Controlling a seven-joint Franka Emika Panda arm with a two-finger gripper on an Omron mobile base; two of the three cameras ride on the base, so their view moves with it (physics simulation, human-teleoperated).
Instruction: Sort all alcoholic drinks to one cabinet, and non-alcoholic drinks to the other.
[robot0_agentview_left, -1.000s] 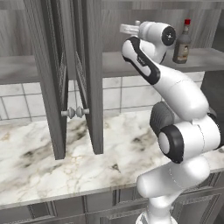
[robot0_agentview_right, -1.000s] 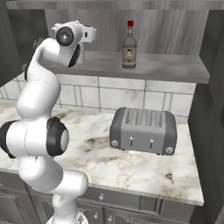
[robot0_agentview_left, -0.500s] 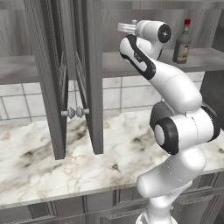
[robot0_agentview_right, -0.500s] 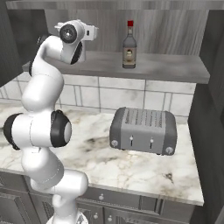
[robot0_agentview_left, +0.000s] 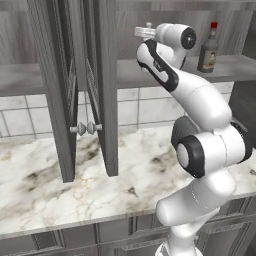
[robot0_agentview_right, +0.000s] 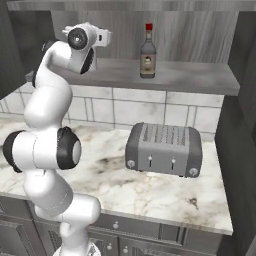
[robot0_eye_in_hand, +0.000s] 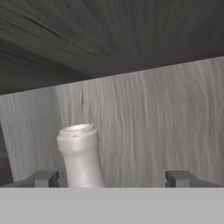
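Hand view shows the pale bottle's neck between the parted tips of the claw, untouched. The arm has swung in along the shelf, with the red-capped bottle mid-shelf, and the pale bottle is still to be gripped.

A grey toaster with several long slots on top and small round knobs along its front stands on the marble desk, set towards the far right and close to the wall. The desk's top is pale stone with dark veining. Behind it runs a backsplash of pale square tiles with grey grout. Below the near edge of the desk sit dark grey lower drawers with small round knobs.
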